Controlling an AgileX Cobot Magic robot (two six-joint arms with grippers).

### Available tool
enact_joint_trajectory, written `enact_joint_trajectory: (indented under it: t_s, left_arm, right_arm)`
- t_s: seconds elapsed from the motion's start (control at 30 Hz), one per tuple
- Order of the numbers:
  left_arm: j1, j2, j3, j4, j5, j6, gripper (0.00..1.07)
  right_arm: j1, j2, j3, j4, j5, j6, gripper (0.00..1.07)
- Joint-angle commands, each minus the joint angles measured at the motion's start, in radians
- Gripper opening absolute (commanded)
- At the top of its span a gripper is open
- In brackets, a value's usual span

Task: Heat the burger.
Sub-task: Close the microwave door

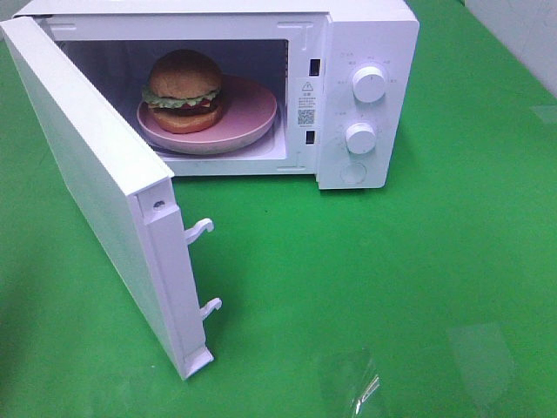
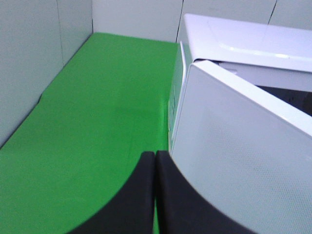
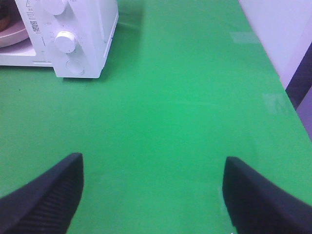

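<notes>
Burger (image 1: pixel 184 87) on the pink plate (image 1: pixel 252 122) inside the white microwave (image 1: pixel 365 43), with the door (image 1: pixel 87 165) swung wide open.
The microwave stands on the green tabletop (image 1: pixel 418 279). The left jaws are pressed together with nothing between them, just beside the door's outer face; whether they touch it cannot be told. The right jaws stand wide apart, holding nothing, above the tabletop on the control panel (image 1: pixel 365 109) side.

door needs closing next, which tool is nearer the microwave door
Left. The left tool, shut, sits right beside the door; the right tool, open, hangs over the green table, well off from the microwave.
</notes>
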Motion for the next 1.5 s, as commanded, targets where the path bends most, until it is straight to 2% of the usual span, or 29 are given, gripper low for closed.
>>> enact_joint_trajectory:
  t_s: [0.03,0.1,0.2,0.33,0.37,0.4,0.43,0.47,0.53,0.7,0.73,0.77,0.8,0.93,1.07,1.23,1.3,1.5]
  left_arm:
    - [0.003,0.026,0.051,0.007,-0.178,0.003,0.0]
    - [0.003,0.106,0.123,0.008,-0.378,0.002,0.0]
    - [0.003,0.16,0.141,0.01,-0.44,0.0,0.0]
    - [0.003,0.263,0.145,0.066,-0.523,-0.022,0.0]
    - [0.002,0.33,0.145,0.15,-0.603,-0.064,0.0]
    - [0.002,0.33,0.145,0.15,-0.603,-0.064,0.0]
    - [0.003,0.381,0.145,0.231,-0.661,-0.11,0.0]
    - [0.003,0.381,0.145,0.231,-0.661,-0.11,0.0]
    - [0.003,0.466,0.145,0.334,-0.769,-0.17,0.0]
    - [0.002,0.566,0.137,0.409,-0.856,-0.195,0.0]
    - [0.002,0.615,0.123,0.449,-0.872,-0.229,0.0]
    - [0.002,0.615,0.123,0.449,-0.872,-0.229,0.0]
    - [-0.003,0.653,0.105,0.485,-0.893,-0.258,0.0]
    - [-0.028,0.704,0.074,0.501,-0.9,-0.278,0.0]
    - [-0.076,0.799,0.028,0.501,-0.907,-0.267,0.0]
    - [-0.098,0.838,0.002,0.501,-0.918,-0.266,0.0]
    - [-0.144,0.878,-0.042,0.501,-0.915,-0.257,0.0]
    - [-0.168,0.92,-0.085,0.486,-0.913,-0.254,0.0]
  right_arm:
    - [-0.005,-0.027,0.002,0.003,-0.007,0.005,0.76]
    - [-0.005,-0.027,0.002,0.003,-0.007,0.005,0.76]
    - [-0.005,-0.027,0.002,0.003,-0.007,0.005,0.76]
    - [-0.005,-0.027,0.002,0.003,-0.007,0.005,0.76]
    - [-0.005,-0.027,0.002,0.003,-0.007,0.005,0.76]
    - [-0.005,-0.027,0.002,0.003,-0.007,0.005,0.76]
    - [-0.005,-0.027,0.002,0.003,-0.007,0.005,0.76]
    - [-0.005,-0.027,0.002,0.003,-0.007,0.005,0.76]
    - [-0.005,-0.027,0.002,0.003,-0.007,0.005,0.76]
    - [-0.005,-0.027,0.002,0.003,-0.007,0.005,0.76]
    - [-0.005,-0.027,0.002,0.003,-0.007,0.005,0.76]
    - [-0.005,-0.027,0.002,0.003,-0.007,0.005,0.76]
    - [-0.005,-0.027,0.002,0.003,-0.007,0.005,0.76]
    - [-0.005,-0.027,0.002,0.003,-0.007,0.005,0.76]
    - [-0.005,-0.027,0.002,0.003,-0.007,0.005,0.76]
    - [-0.005,-0.027,0.002,0.003,-0.007,0.005,0.76]
    - [-0.005,-0.027,0.002,0.003,-0.007,0.005,0.76]
    - [-0.005,-0.027,0.002,0.003,-0.007,0.005,0.76]
